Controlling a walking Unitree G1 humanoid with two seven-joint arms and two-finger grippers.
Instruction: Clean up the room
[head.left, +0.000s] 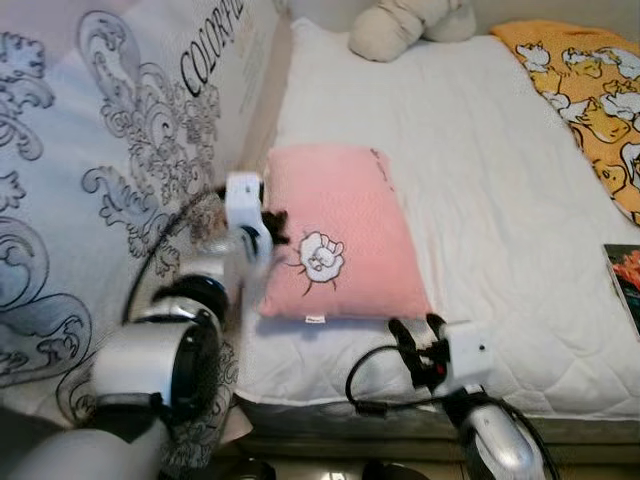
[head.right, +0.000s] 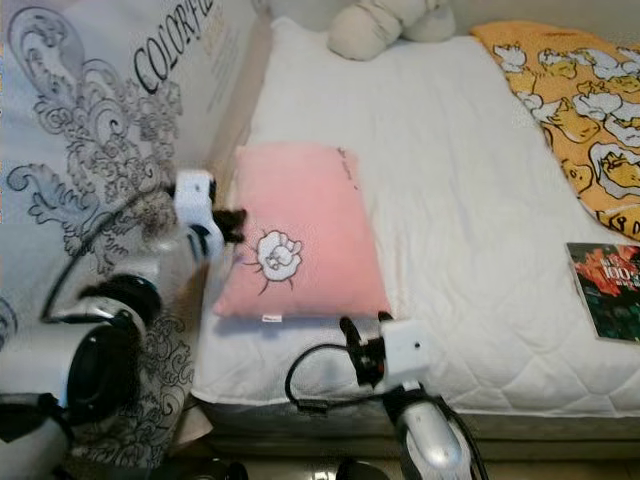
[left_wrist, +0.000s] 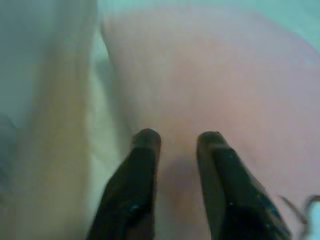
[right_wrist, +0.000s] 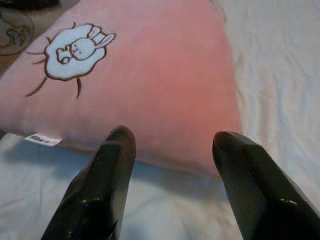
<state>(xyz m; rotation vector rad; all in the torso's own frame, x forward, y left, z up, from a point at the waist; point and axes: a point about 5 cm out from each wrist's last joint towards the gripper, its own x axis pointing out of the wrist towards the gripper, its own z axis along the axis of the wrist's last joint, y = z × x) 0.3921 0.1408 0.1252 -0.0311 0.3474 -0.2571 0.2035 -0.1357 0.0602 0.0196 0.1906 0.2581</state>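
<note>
**Two grippers around one pink pillow**

In the eye views, the pink pillow (head.left: 338, 232) lay on the white bed (head.left: 480, 200), close to the patterned headboard (head.left: 90, 170). The left gripper (head.left: 272, 228) touched its left edge; the right gripper (head.left: 418, 345) waited at its near corner.

In the left wrist view, the fingers (left_wrist: 142, 165) stood slightly apart against the pillow.

In the right wrist view, the jaws were wide open before the pillow's near edge, probably to take it.
</note>
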